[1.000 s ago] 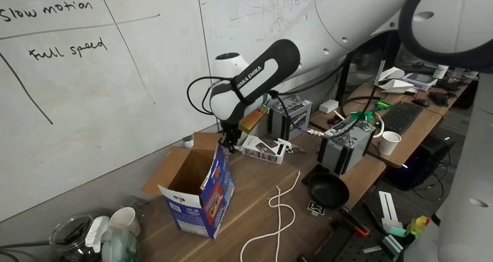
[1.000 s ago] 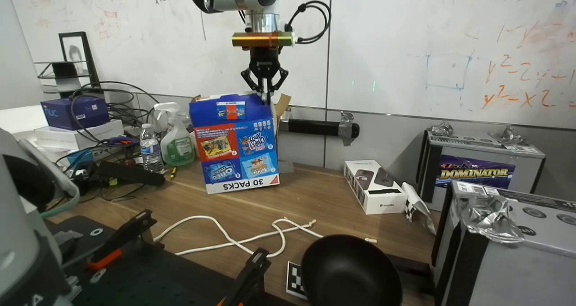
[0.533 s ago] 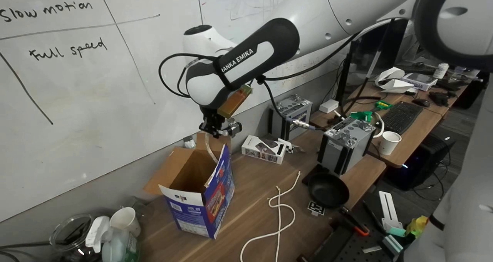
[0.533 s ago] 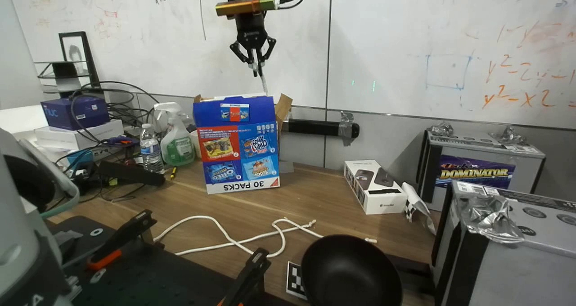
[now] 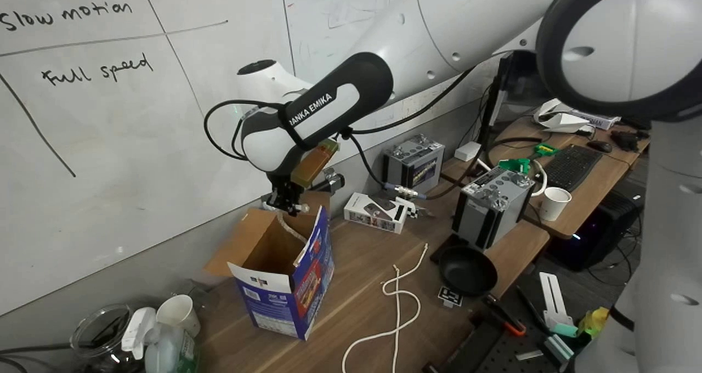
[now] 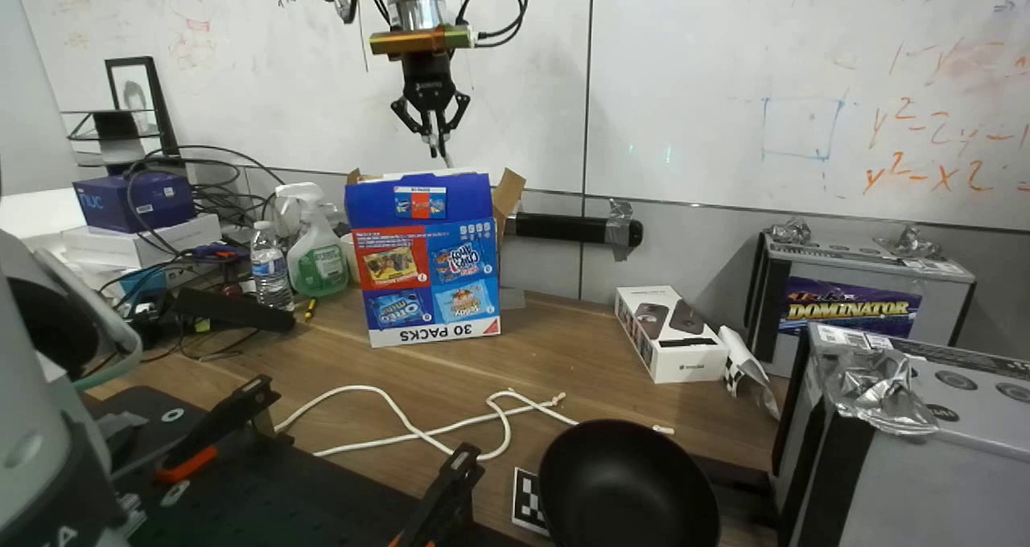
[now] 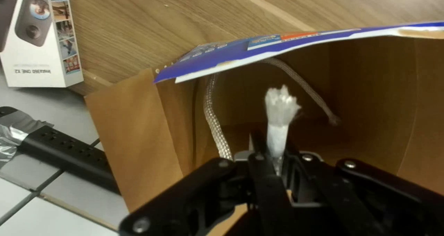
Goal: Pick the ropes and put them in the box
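Likely at the placing step for thick rope [image 7: 216, 128]. Holding it clamped in pincer [image 6: 439, 146], just short of frayed tip, at 12 o'clock from box [image 6: 425, 261] in an exterior view, above opening; hanging into box at 10 o'clock from pincer in wrist view. Not let go yet. Next, should sink tip below box edge, loosen, back out toward 12 o'clock, then fetch thin rope [image 6: 422, 434], lying on counter [image 6: 555, 338] at 6 o'clock from box.
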Motion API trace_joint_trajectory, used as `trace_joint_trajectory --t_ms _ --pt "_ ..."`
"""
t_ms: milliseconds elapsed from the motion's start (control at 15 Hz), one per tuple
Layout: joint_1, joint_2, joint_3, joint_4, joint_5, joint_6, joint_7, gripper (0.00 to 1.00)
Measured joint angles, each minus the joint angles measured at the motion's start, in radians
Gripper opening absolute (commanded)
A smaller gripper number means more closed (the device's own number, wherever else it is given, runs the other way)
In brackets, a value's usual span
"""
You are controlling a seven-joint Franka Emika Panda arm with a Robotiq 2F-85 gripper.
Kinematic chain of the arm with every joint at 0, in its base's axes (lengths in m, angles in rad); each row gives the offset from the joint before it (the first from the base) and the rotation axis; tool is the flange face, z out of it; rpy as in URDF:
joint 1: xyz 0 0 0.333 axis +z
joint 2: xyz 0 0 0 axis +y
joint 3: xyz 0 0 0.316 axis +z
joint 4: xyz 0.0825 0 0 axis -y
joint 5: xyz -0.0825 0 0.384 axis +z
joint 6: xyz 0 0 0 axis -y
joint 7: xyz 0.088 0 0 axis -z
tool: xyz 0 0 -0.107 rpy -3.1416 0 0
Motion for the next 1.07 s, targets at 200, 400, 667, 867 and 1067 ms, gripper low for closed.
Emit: trace_joint_trajectory --t_ms 200,400,667,867,1067 --pt "-0.005 0.072 -0.002 0.038 0.014 -0.001 -0.015 0.12" --pt "-0.012 0.127 -0.003 0.079 0.029 -0.006 -0.033 0.39" --pt "-0.014 0.171 -0.003 0.128 0.050 -0.026 -0.045 0.66" --pt "-0.014 0.179 -0.005 0.145 0.051 -0.047 -0.045 0.90" --pt "-0.014 0.168 -0.020 0.150 0.049 -0.074 -0.031 1.00"
